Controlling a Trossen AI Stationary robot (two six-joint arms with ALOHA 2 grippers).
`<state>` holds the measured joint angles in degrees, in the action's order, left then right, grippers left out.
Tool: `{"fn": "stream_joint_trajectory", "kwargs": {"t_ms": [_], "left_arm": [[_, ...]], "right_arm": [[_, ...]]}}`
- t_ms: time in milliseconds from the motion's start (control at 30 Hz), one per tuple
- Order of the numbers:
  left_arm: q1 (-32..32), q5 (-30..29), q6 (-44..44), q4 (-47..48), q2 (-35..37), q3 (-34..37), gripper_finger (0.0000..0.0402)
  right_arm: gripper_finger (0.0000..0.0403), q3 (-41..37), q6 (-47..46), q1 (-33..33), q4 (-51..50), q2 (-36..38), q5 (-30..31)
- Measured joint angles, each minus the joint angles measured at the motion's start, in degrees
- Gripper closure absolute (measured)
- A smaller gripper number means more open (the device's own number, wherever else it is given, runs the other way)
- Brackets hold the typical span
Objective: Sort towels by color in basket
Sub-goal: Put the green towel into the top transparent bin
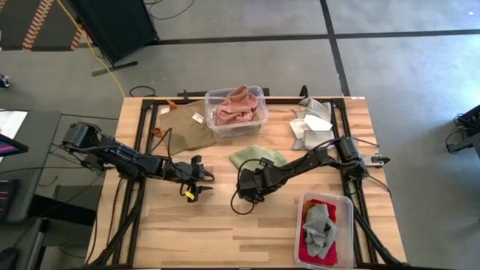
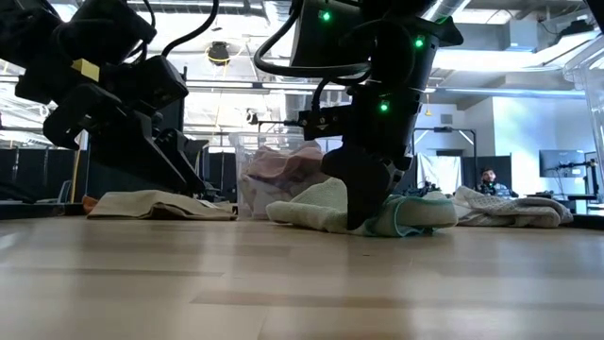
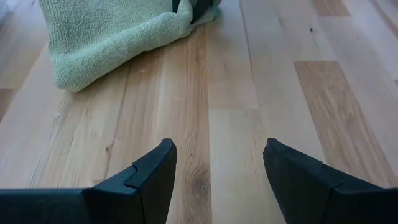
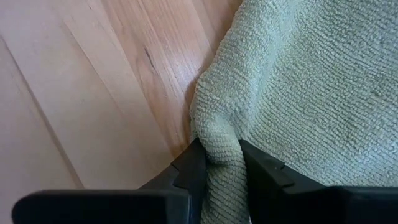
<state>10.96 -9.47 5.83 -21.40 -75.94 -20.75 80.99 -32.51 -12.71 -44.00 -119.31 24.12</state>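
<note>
A light green towel (image 1: 259, 156) lies crumpled on the table's middle, also in the low view (image 2: 316, 210) and the left wrist view (image 3: 106, 34). My right gripper (image 1: 243, 169) stands at its near left edge, pointing steeply down, shut on the cloth (image 4: 221, 158). My left gripper (image 1: 201, 176) hovers open over bare wood to the towel's left (image 3: 214, 171), with nothing between its fingers. A clear bin (image 1: 259, 94) at the far middle holds pink and rust towels (image 1: 236, 109). A second clear bin (image 1: 346, 217) at the near right holds a red and a grey towel (image 1: 319, 225). My right gripper pinches a raised fold at the green towel's edge (image 4: 219, 146) between its two fingers (image 4: 189, 167). The fingers come steeply from above, slanting toward the table's left. The rest of the towel lies slack on the table (image 2: 415, 215).
A tan towel (image 1: 180, 124) lies flat at the far left of the table. White and grey towels (image 1: 311, 124) are heaped at the far right. Bare wood (image 1: 225, 232) stretches along the near side between the arms.
</note>
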Motion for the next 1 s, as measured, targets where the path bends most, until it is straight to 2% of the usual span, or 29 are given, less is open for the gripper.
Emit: {"fn": "stream_joint_trajectory", "kwargs": {"t_ms": [467, 767, 1000], "left_arm": [[0.0, 0.0, 0.0, 0.0, 0.0, 0.0, 0.0171], [0.0, 0.0, -0.2, 0.0, 0.0, 0.0, 0.0171], [0.0, -0.1, -0.4, 0.0, 0.0, 0.0, 0.0171]], "right_arm": [[0.0367, 0.0, 0.7, -0.1, -0.1, 0.0, 0.0], [0.0371, -0.1, 1.0, -1.1, -0.7, 0.8, -0.1], [0.0372, -0.2, 1.7, -3.2, -1.2, 7.0, 3.1]]}}
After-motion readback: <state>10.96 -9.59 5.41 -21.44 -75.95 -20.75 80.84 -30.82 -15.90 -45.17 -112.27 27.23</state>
